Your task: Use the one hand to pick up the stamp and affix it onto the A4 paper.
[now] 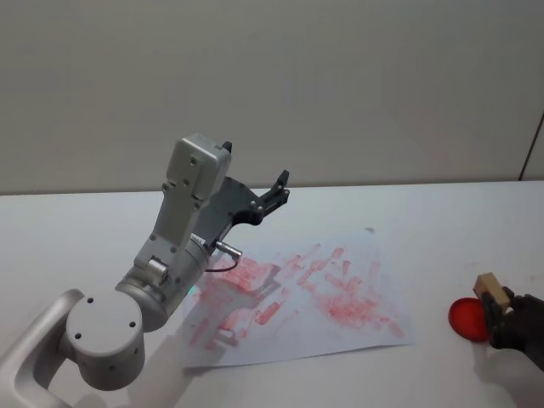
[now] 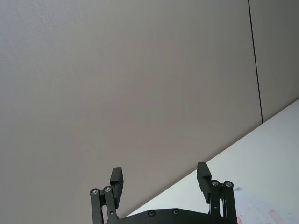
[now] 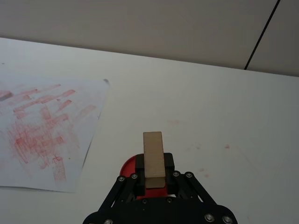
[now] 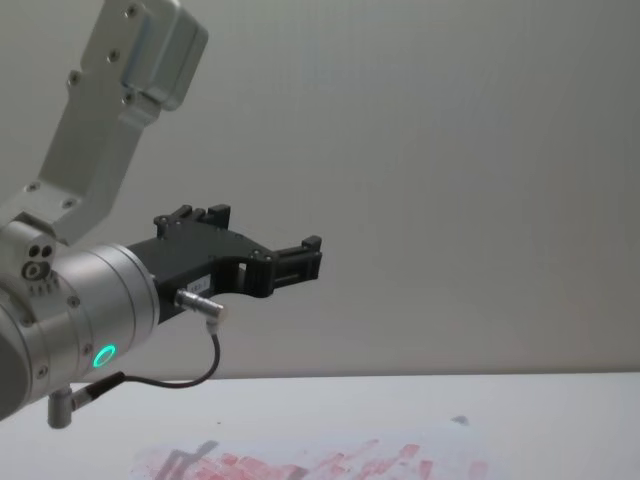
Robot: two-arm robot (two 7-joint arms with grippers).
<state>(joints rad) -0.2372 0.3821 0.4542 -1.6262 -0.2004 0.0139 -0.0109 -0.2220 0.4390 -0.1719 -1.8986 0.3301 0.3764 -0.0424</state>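
the right gripper (image 3: 154,179) holds the stamp (image 3: 153,159) clamped between its fingers at about four o'clock on the table (image 1: 442,221), right over a red ink pad (image 1: 467,319) and just off the near right corner of the a4 paper (image 1: 357,289). the stamp looks like a light, stiff wooden block that won't crush – the grip on its lower flanks seems right, leaving the top free, though smooth wood could slip if pressed at a tilt. the left gripper (image 2: 161,179) hangs parked high at ten o'clock with fingers spread wide – the table is plain white and smooth under the thin, print-covered sheet, with a bare grey wall (image 4: 450,150) behind.
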